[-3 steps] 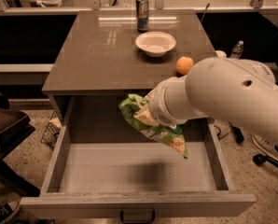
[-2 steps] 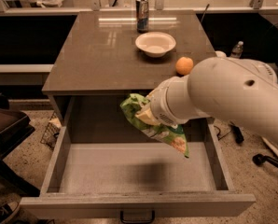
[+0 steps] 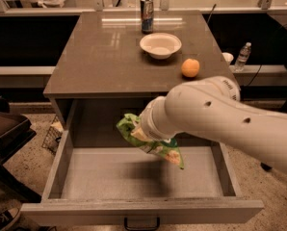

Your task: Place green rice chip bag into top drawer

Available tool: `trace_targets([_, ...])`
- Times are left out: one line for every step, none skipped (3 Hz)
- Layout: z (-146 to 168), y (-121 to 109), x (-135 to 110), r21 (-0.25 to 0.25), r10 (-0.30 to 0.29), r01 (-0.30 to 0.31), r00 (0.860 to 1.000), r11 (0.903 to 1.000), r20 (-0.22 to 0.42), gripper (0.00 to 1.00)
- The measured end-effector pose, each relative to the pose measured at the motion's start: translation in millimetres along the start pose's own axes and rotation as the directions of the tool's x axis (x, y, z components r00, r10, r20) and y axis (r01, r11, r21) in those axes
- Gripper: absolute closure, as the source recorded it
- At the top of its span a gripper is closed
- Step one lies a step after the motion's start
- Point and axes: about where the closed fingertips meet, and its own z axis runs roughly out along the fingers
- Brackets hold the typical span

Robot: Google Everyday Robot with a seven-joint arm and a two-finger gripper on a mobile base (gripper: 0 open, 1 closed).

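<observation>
The green rice chip bag [image 3: 153, 143] is crinkled, bright green with yellow patches. It hangs tilted in the air above the open top drawer [image 3: 134, 177], over the middle right of its flat grey bottom. My gripper [image 3: 142, 131] is at the end of the big white arm [image 3: 220, 119], which reaches in from the right. It is shut on the bag's upper part. The fingers are mostly hidden behind the wrist and the bag. The drawer is pulled fully out, with its dark handle [image 3: 141, 223] at the front edge.
On the table top [image 3: 95, 57] stand a white bowl [image 3: 160, 44], a drink can [image 3: 147, 15] and a round orange fruit [image 3: 190, 67] near the right edge. A water bottle [image 3: 242, 56] stands to the right. A dark chair [image 3: 4, 129] is at the left.
My arm has moved the bag a little lower and to the left, deeper over the open drawer. Nothing else has moved.
</observation>
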Motion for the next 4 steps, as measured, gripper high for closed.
trace_targets([28.5,11.3,13.1,-0.004,-0.019,0.019,1.0,0.9998,-0.011,1.0])
trace_targets([27.6,10.9,12.3,0.0,-0.023,0.023,1.0,0.9997,-0.01,0.82])
trace_targets([26.9,11.2,11.4,0.001,-0.025,0.025,1.0,0.9997,-0.009,0.59])
trace_targets([26.2,11.4,10.5,0.002,-0.027,0.027,1.0,0.9996,-0.009,0.36])
